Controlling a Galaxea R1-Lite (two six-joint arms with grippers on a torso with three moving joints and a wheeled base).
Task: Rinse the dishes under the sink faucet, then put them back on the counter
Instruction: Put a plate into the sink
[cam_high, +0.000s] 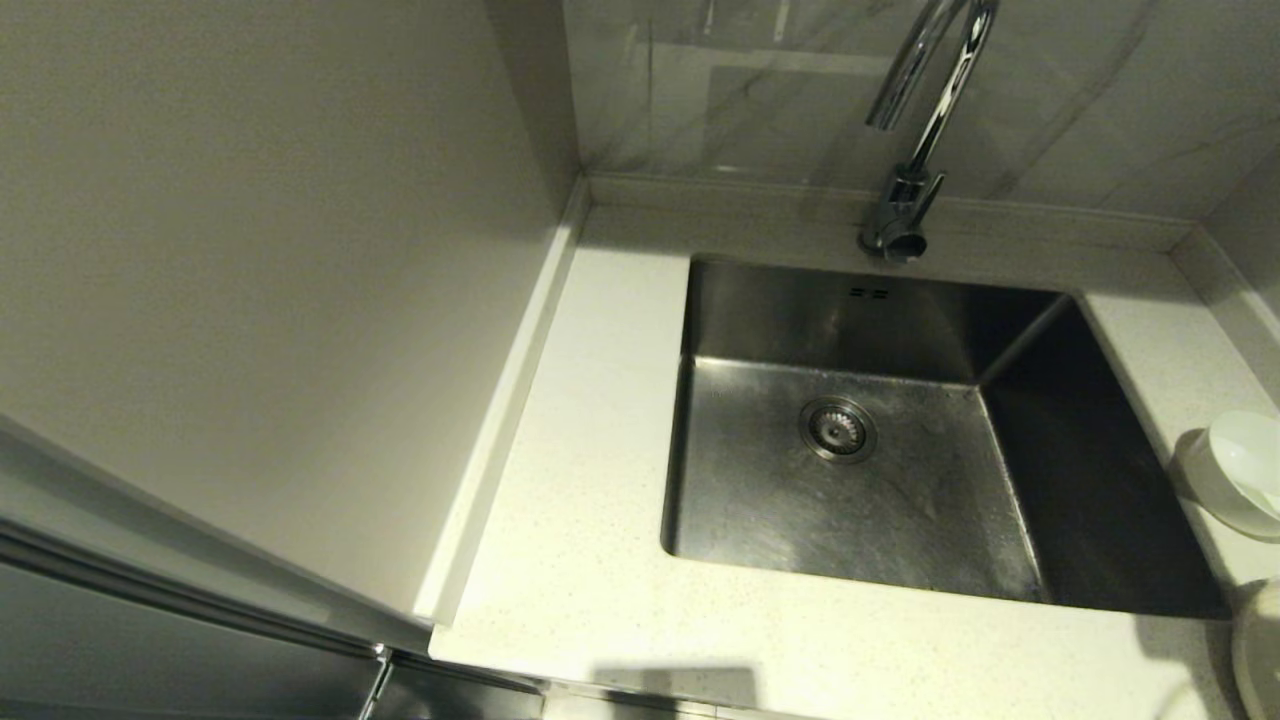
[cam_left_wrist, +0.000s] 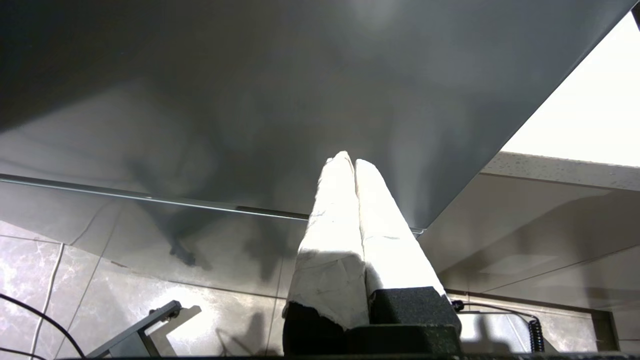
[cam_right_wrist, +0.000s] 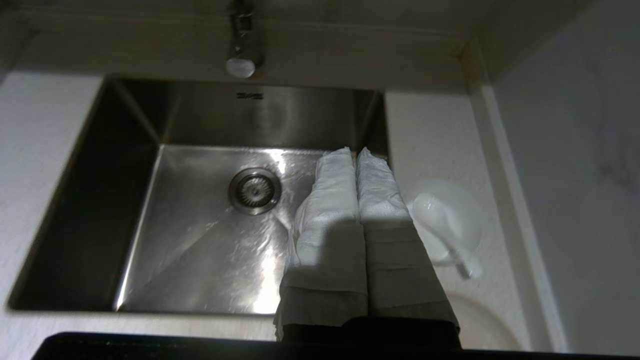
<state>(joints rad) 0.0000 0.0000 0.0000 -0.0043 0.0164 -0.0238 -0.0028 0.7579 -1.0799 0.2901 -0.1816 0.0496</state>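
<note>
Speckled pale counter (cam_high: 590, 560) fills the lower middle of our head view, and the steel sink (cam_high: 850, 500) sits at centre right, with the faucet (cam_high: 920, 120) at upper right. At the right edge we see the bowl (cam_high: 1235, 480) holding the spoon (cam_right_wrist: 442, 225), with the plate (cam_high: 1262, 650) below. Our right gripper (cam_right_wrist: 356, 152) hovers over the sink, fingers pressed together on nothing. Our left gripper (cam_left_wrist: 348, 159), likewise closed and empty, hangs beside a grey panel (cam_left_wrist: 250, 100).
</note>
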